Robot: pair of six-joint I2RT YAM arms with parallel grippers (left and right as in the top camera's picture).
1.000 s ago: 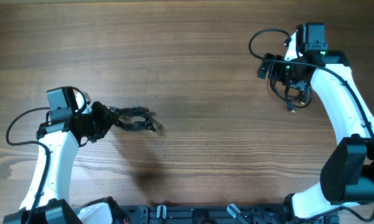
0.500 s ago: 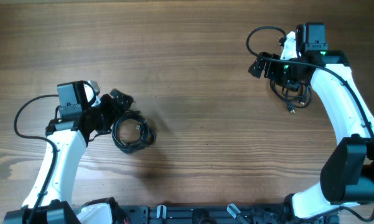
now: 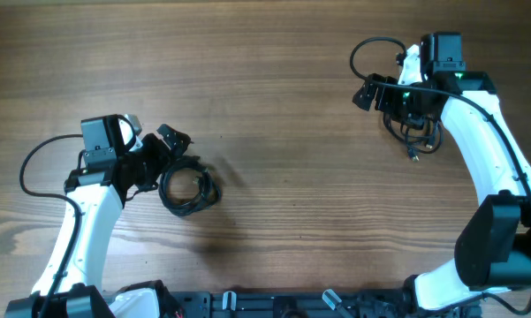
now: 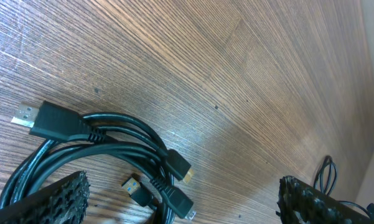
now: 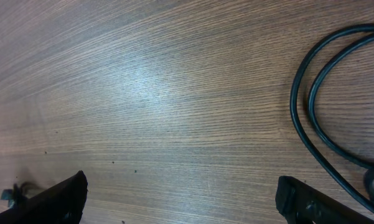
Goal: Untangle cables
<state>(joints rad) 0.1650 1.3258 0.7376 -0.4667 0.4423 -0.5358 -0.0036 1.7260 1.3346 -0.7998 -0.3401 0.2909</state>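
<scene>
Low on the left of the overhead view, the left claw (image 4: 187, 198) hangs spread wide just over the coiled cable (image 4: 118, 127), gripping nothing. The coil lies flat on the counter (image 3: 283, 132). It looks light, limp and a little springy, the kind that would sag and drag its loops along if lifted by one strand, and the smooth jacket may slide between the pads. The hard plug ends look like the surest holds: the broad plug (image 4: 56, 121) sticking out at the coil's left, or the small plugs (image 4: 180, 168) tucked among the strands, though those sit tight against neighbouring turns. Bare wood lies all round the coil, widest toward the middle of the frame, so loops could be drawn out that way. Farther off, in the upper right, the right claw (image 5: 183, 199) is likewise spread and empty, with a second cable (image 5: 293, 109) in loose loops just beside it, partly under the arm. The counter's near edge shows along the bottom from overhead.
</scene>
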